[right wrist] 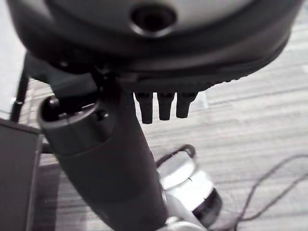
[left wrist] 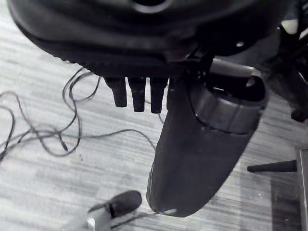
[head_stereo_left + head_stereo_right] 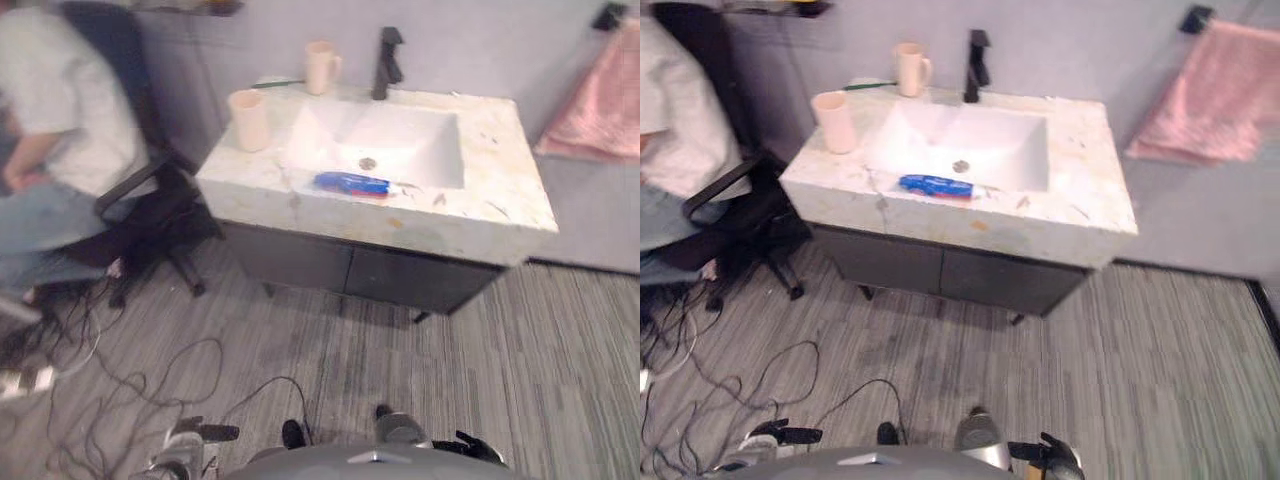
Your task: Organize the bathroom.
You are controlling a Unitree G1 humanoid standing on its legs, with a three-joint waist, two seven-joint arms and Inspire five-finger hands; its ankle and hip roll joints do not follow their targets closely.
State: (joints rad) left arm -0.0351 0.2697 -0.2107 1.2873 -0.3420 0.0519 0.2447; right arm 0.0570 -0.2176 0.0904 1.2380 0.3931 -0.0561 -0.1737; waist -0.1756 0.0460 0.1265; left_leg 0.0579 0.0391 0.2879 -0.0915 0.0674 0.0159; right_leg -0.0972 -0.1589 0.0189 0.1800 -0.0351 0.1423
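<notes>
You had both hands low by the floor, the left hand (image 2: 137, 94) and the right hand (image 1: 163, 106) with fingers straight and holding nothing. The blue toothpaste tube (image 3: 352, 184) lay on the sink (image 3: 480, 215) counter's front rim, at six o'clock from the drain. It looked light, soft and slick; pinching its middle seemed best. Two cups (image 3: 248, 120) stood at ten o'clock.

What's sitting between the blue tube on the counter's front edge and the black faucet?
In the left eye view, the white sink basin with its drain lies between the blue tube and the black faucet.
</notes>
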